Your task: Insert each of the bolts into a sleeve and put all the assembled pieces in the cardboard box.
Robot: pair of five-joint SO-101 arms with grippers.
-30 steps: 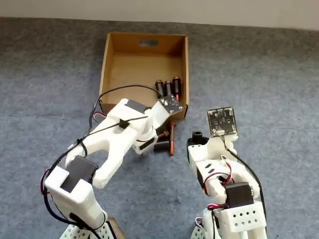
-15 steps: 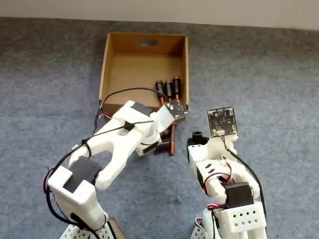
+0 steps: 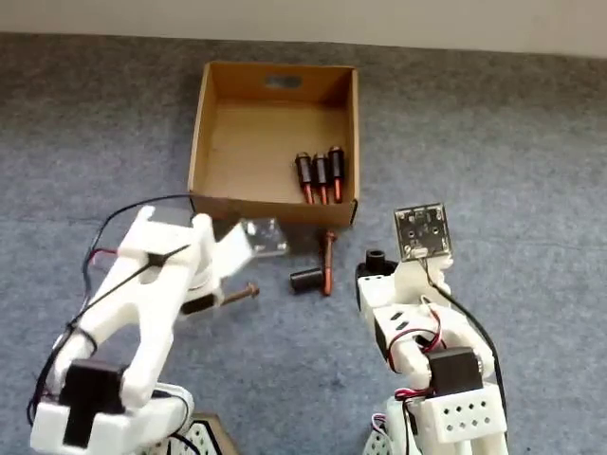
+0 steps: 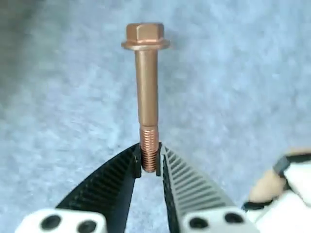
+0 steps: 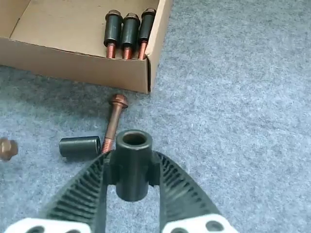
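The left hand (image 4: 150,165) is closed on the threaded tip of a copper bolt (image 4: 146,92), whose hex head points away from the fingers, above the grey counter (image 3: 512,171) in front of the cardboard box (image 3: 201,142). The right hand (image 5: 131,162) is clamped around a black sleeve (image 5: 132,182), held upright with its bore facing up, near the box's front right corner. Inside the box, 3 assembled pieces (image 3: 321,175) lie side by side against the right wall. Just outside the front wall, a second bolt (image 3: 328,261) lies on the counter with a second sleeve (image 3: 306,280) just beside its threaded end.
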